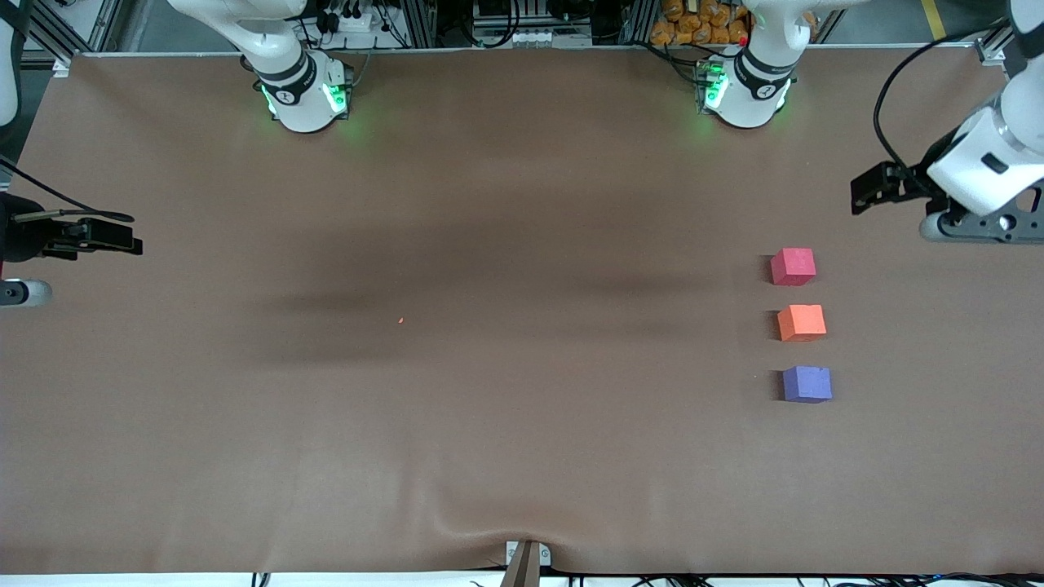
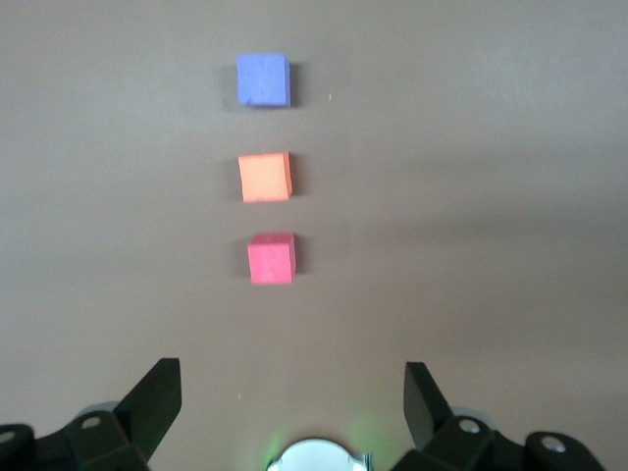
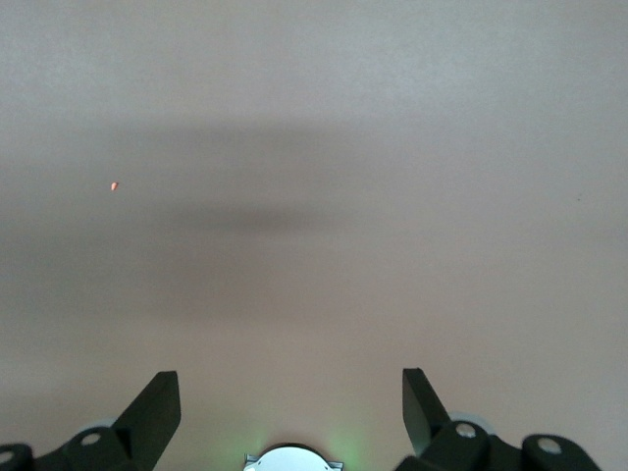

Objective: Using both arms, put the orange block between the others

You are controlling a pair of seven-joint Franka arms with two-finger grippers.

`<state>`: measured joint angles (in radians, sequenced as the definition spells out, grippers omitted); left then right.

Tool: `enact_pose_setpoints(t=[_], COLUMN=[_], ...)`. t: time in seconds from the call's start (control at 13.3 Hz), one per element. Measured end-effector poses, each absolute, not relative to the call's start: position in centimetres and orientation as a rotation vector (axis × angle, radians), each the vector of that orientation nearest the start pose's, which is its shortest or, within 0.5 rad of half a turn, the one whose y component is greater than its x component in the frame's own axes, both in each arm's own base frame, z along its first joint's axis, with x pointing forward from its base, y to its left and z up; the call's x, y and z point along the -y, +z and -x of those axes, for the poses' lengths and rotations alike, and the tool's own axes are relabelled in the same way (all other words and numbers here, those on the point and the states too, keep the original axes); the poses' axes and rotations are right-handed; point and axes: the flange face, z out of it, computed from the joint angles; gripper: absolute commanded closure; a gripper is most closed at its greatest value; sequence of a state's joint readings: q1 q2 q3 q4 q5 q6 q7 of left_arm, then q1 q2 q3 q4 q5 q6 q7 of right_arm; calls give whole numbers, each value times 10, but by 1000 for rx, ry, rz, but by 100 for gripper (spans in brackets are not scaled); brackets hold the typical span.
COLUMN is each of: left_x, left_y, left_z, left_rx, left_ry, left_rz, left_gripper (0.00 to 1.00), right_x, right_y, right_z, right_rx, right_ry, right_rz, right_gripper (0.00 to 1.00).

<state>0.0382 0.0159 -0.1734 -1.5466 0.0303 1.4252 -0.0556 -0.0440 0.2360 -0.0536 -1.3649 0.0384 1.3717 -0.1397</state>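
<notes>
Sitting apart from left gripper (image 2: 292, 407): orange block (image 1: 801, 323).

Left end effector (image 2: 292, 404) and right end effector (image 3: 290, 407) hang above the table, fingers spread.

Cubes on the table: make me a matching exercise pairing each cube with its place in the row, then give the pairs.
Things:
1. pinkish-red cube
2. orange block
3. purple cube

Places:
A. nearest the front camera
B. in the middle of the row
C. farthest from the front camera

Pairs: 1-C, 2-B, 3-A
</notes>
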Motion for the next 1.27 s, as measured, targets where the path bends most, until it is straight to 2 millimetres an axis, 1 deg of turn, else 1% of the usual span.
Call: enact_pose_setpoints(t=[0.15,0.3,0.6,0.82,0.97,1.27], left_x=[71,70,72,66,62,62], left_y=[625,631,632,656,666,668], left_z=[-527,-521,-520,-521,-521,-521], left_rx=[-126,-123,-124,-105,-95,-42], left_ry=[239,245,238,157,125,118], left_rz=[3083,3082,3082,3094,3098,3099], left_gripper=[0,0,0,0,0,0], right_x=[59,61,63,61,60,54], right_y=[575,581,590,591,591,591], right_z=[-599,-599,-600,-600,-600,-601], right_rx=[52,49,53,59,63,78], right_ry=[323,304,285,284,284,284], right_rz=[3074,3084,3136,3138,3138,3137], right_gripper=[0,0,0,0,0,0])
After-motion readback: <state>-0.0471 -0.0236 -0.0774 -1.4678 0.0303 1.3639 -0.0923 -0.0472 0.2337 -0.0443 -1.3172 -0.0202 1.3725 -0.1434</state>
